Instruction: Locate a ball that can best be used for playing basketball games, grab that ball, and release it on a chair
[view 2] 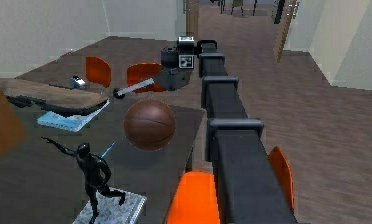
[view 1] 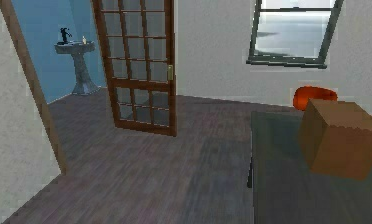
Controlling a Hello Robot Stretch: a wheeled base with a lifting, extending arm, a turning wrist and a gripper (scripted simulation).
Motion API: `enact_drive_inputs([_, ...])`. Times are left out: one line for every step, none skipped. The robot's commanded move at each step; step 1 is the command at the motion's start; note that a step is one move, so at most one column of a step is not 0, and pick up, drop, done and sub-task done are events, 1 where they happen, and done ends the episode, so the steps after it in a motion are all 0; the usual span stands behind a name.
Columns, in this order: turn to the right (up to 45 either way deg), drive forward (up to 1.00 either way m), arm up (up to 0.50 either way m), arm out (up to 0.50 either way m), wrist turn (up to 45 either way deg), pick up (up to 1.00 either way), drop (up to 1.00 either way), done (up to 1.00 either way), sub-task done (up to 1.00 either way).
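Note:
A large brown ball (view 2: 149,123), round and basketball-coloured, rests on the dark table (view 2: 54,170) near its edge in the arm side view. My arm (view 2: 226,120) runs up the picture just right of the ball. At its far end, past the white marker squares (view 2: 184,57), the gripper (view 2: 152,80) reaches left, above the ball in the picture. An orange chair (view 2: 146,75) and the tabletop lie behind the gripper's end, so I cannot tell whether it holds anything. More orange chairs stand around the table (view 2: 97,70) (view 2: 194,200) (view 2: 280,170).
On the table lie a dark figure statue (view 2: 94,178), a blue book (view 2: 69,120), a long grey-brown object (view 2: 54,97) and a brown box (view 1: 339,135). The forward view has a glass-paned door (view 1: 139,65), a pedestal sink (view 1: 79,55) beyond it, a window (view 1: 294,30) and open floor (view 1: 164,170).

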Motion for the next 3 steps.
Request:
enact_drive_inputs([0.0,0.0,0.0,0.0,9.0,0.0,0.0,0.0,0.0])
enact_drive_inputs([0.0,0.0,-0.22,0.0,0.0,0.0,0.0,0.0,0.0])
enact_drive_inputs([0.0,0.0,0.0,0.0,0.0,1.0,0.0,0.0,0.0])
